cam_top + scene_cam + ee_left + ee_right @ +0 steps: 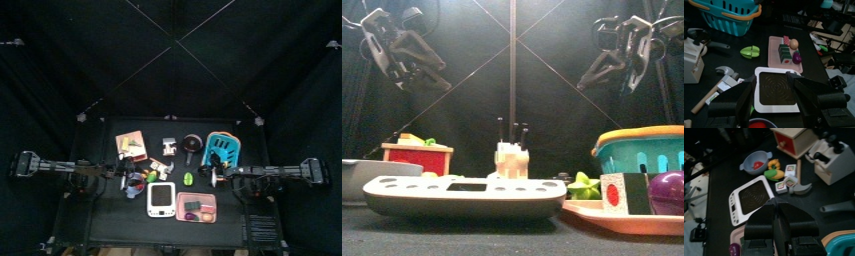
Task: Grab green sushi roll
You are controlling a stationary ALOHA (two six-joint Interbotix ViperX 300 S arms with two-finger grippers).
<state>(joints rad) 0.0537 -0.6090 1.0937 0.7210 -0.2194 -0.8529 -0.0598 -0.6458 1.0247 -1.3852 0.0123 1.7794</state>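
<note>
One flat white phone-like device [462,195] lies nearest at the desk's front edge. Just to its right sits a shallow pink tray [596,212]. On that tray stands the green sushi roll [615,192], a stubby piece with a dark green outside and a white face with a red centre. A purple ball [668,190] lies beside it, and the left wrist view adds an orange egg-shaped piece [795,44] and a small red piece [785,39]. Left of the device is a grey-blue bowl [751,167]; a red piece shows inside it. Behind the device, near the tray, lies a loose bright green oval piece [750,51], which is not the target. Farther back stand a white knife block [510,160], a red wooden box [416,155] to its left, and a teal plastic basket with an orange rim [643,150] behind the tray; I cannot tell its contents.

Both arms hang high behind all this. The left gripper [774,82] has its jaws spread wide above the device; the right gripper [777,203] has its jaws pressed together, holding nothing.

I judge the reach not yet begun. The next move calls for one arm to descend over the tray with its jaws parted and close on the roll without nudging the ball.
</note>
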